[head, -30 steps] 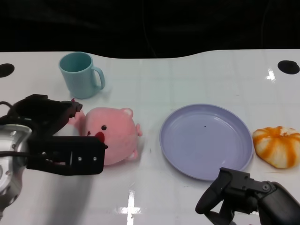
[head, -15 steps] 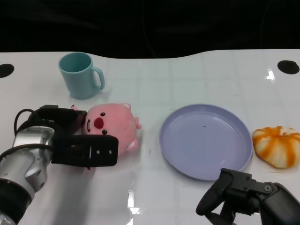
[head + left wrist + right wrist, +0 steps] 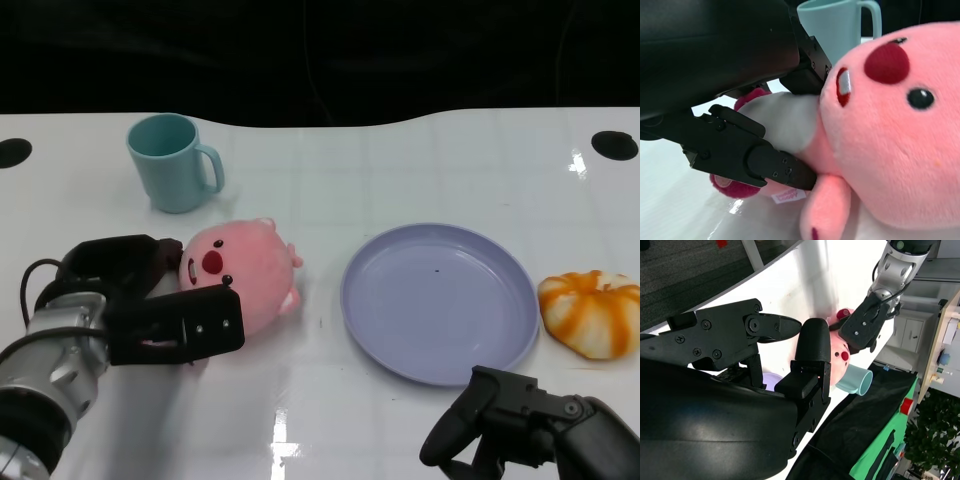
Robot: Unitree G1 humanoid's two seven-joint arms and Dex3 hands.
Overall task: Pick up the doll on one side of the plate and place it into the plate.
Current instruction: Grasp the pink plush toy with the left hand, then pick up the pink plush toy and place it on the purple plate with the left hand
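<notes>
While bare tabletop [image 3: 320,190] separates the pink doll [image 3: 240,275] from the plate [image 3: 437,300] on its right, the left robot hand [image 3: 150,300] clasps the doll; the right robot hand [image 3: 505,430] hangs curled, empty, nearside.

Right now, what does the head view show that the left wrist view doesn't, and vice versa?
Head view only: the round lavender plate, the orange-and-white striped pumpkin toy, the right robot hand at the near table edge. Left wrist view only: the pink plush doll's white belly, a small label beneath it, black fingers pressed against its body. Both: the doll, the teal ceramic mug, the left robot hand.
</notes>
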